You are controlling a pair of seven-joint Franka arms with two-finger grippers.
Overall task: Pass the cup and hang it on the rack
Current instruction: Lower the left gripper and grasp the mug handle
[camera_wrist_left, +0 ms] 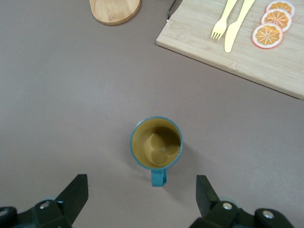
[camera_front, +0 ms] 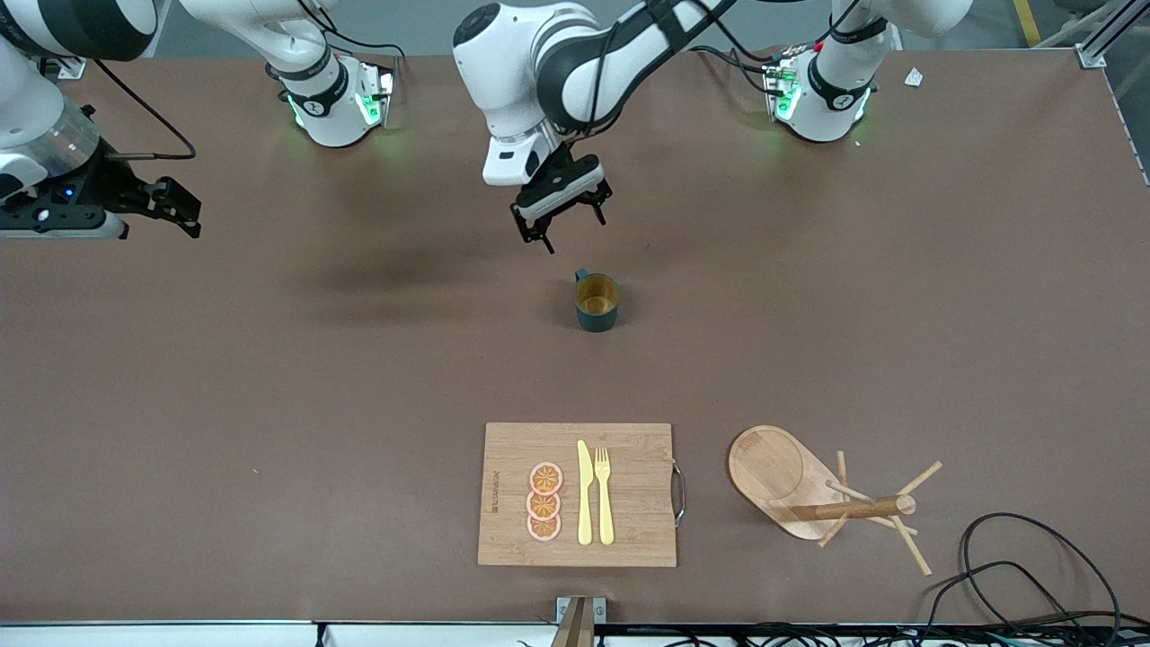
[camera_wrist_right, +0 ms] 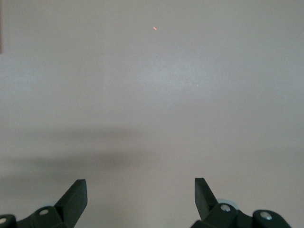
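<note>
The cup [camera_front: 596, 301] is a dark teal mug with a yellow inside, standing upright on the brown table near its middle. In the left wrist view the cup [camera_wrist_left: 156, 142] shows its small handle pointing toward the fingers. My left gripper [camera_front: 561, 220] [camera_wrist_left: 141, 179] hangs open and empty over the table beside the cup's handle, not touching it. The wooden rack [camera_front: 777, 472] with its post and thin pegs stands nearer the front camera, toward the left arm's end; its base [camera_wrist_left: 115, 9] shows in the left wrist view. My right gripper [camera_front: 180, 211] [camera_wrist_right: 140, 183] waits open over bare table at the right arm's end.
A bamboo cutting board [camera_front: 629, 485] [camera_wrist_left: 266, 57] lies beside the rack, bearing a yellow knife [camera_front: 585, 492], a yellow fork [camera_front: 604, 494] and orange slices [camera_front: 544, 501]. Black cables [camera_front: 1033, 575] loop at the table's near corner by the rack.
</note>
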